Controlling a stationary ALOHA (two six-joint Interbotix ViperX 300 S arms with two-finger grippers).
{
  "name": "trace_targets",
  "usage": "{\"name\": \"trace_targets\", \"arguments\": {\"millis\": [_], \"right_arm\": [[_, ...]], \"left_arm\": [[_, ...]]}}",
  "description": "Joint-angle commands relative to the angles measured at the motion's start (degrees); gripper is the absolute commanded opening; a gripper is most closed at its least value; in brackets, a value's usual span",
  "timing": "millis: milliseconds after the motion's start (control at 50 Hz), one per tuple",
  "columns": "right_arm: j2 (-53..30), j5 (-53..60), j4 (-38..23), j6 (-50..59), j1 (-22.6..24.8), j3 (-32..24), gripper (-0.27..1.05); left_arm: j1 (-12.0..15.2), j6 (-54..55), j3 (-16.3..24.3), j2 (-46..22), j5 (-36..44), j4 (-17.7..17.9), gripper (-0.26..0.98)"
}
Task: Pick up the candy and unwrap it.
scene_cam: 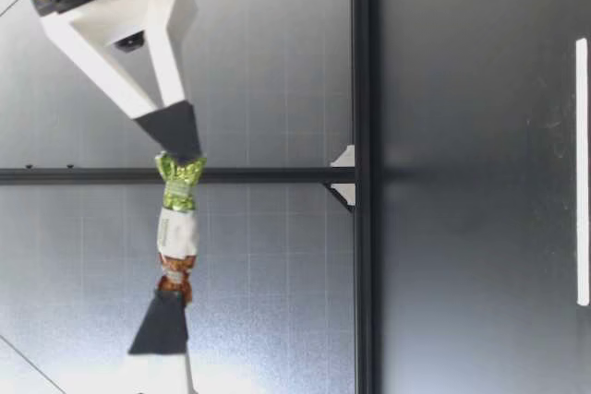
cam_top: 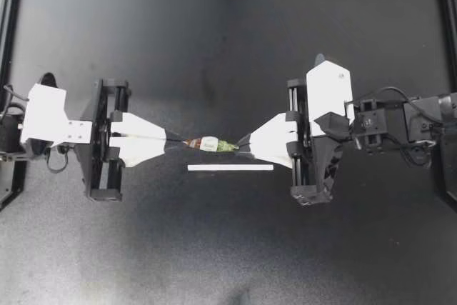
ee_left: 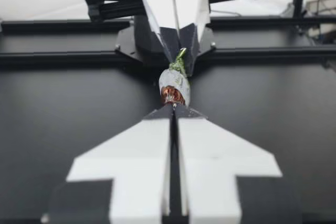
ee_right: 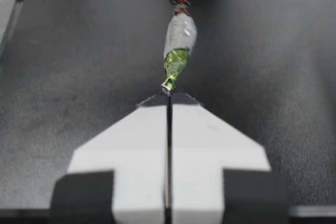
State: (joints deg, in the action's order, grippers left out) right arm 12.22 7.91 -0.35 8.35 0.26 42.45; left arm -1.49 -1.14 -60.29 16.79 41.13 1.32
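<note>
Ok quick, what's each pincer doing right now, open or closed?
Left pincer: closed on the candy, at its brown twisted end.
Right pincer: closed on the candy, at its green twisted end.

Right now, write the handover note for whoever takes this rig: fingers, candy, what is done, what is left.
My left gripper: fingers shut on the brown twisted end of the candy.
My right gripper: fingers shut on its green twisted end.
The candy hangs stretched between the two grippers, clear of the table, near the white strip that lies on it.
Done: the candy is picked up and held at both ends.
Left: the wrapper is still closed, with both ends twisted. It probably needs pulling or untwisting to open.
</note>
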Motion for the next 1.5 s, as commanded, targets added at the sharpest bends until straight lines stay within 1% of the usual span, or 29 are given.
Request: {"name": "trace_targets", "arguments": {"millis": [0,80,180,320,400,460,580,740,920,1020,1160,1260,1320,1400,1480], "right_arm": [[0.0,1.8,0.0,-0.2,-0.4,-2.1,-0.18],[-1.5,2.4,-0.2,-0.4,-0.8,-3.6,-0.18],[-2.8,2.2,-0.3,-0.3,-0.9,-4.4,-0.18],[-1.6,1.7,-0.2,0.3,-0.9,-2.7,-0.18],[0.2,1.8,0.2,0.6,-0.8,-1.0,-0.18],[1.1,1.9,0.3,1.2,-0.8,-0.1,-0.18],[1.8,1.9,0.3,3.5,-0.8,1.1,-0.18],[0.7,2.5,0.1,4.1,-0.8,0.4,-0.18],[-1.4,3.3,-0.1,4.1,-1.0,-2.3,-0.18],[-1.0,3.1,0.0,4.6,-1.2,-1.8,-0.18],[0.9,3.1,-0.1,4.4,-1.5,-0.3,-0.17],[1.5,3.1,-0.1,4.4,-1.8,0.4,-0.12],[1.6,3.0,0.0,4.5,-1.9,0.6,-0.05],[1.2,3.0,0.0,4.5,-2.0,0.6,0.09],[1.1,3.2,-0.1,4.2,-2.2,0.8,0.31]], "left_arm": [[0.0,0.8,2.1,-0.4,0.5,0.1,-0.17],[0.0,1.8,3.4,-2.1,0.7,0.1,-0.17],[0.0,2.8,4.1,-3.3,1.7,0.1,-0.17],[0.0,3.4,2.5,-2.2,3.7,0.9,-0.17],[0.0,3.9,1.0,-0.8,4.1,2.8,-0.17],[0.0,4.7,0.4,0.0,4.2,3.3,-0.17],[0.0,7.9,-0.1,1.0,3.8,3.4,-0.17],[0.0,10.7,0.8,0.3,3.8,3.3,-0.17],[0.0,11.9,3.3,-2.5,3.6,3.3,-0.17],[0.0,13.9,3.7,-3.2,3.6,3.3,-0.17],[0.0,15.5,3.1,-3.0,3.5,3.4,-0.17],[0.0,16.1,3.1,-2.6,3.5,3.8,-0.17],[0.0,16.6,3.2,-2.6,3.5,4.0,-0.17],[0.0,17.1,3.0,-2.5,3.5,4.0,-0.17],[0.0,16.1,2.5,-2.5,3.5,4.0,-0.17]]}}
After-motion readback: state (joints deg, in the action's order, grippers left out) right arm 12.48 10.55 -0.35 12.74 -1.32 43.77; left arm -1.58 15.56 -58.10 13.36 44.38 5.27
